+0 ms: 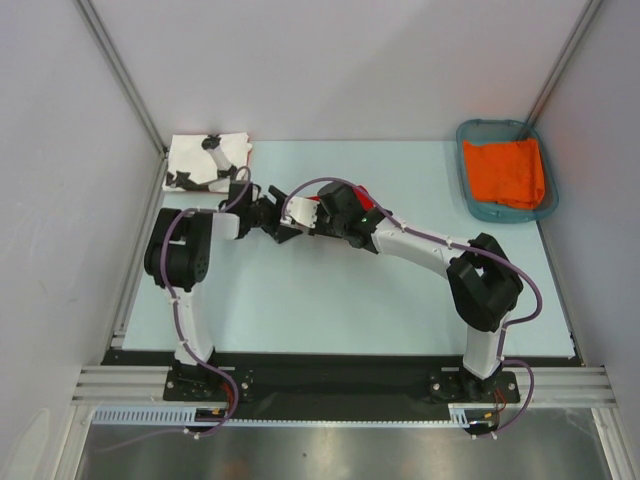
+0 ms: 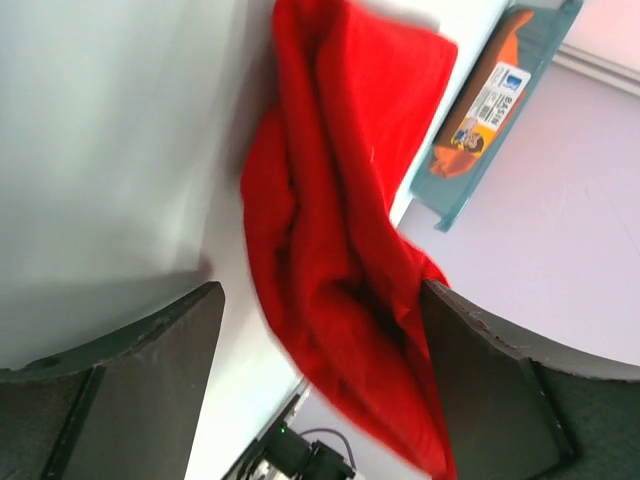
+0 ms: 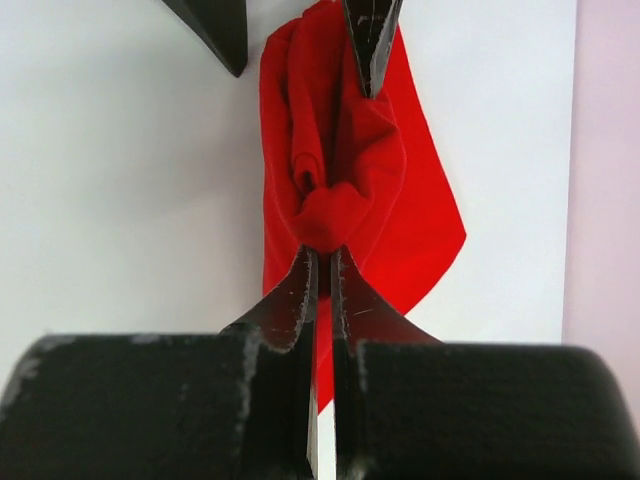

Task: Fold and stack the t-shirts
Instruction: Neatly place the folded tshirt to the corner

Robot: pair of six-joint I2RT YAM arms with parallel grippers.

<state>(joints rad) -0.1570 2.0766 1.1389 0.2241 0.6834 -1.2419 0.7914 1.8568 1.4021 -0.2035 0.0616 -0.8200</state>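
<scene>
The red t-shirt hangs bunched in a long fold above the table, and my right gripper is shut on its gathered end. In the top view only a sliver of the red t-shirt shows behind the two wrists. My left gripper is open, its fingers set wide on either side of the hanging red cloth, which brushes the right one. The two grippers meet at mid-table, left gripper facing right gripper. The white t-shirt with black shapes lies folded at the far left corner.
A teal basket stands at the far right corner with an orange cloth inside; the teal basket also shows past the red shirt in the left wrist view. Grey walls enclose the table on three sides.
</scene>
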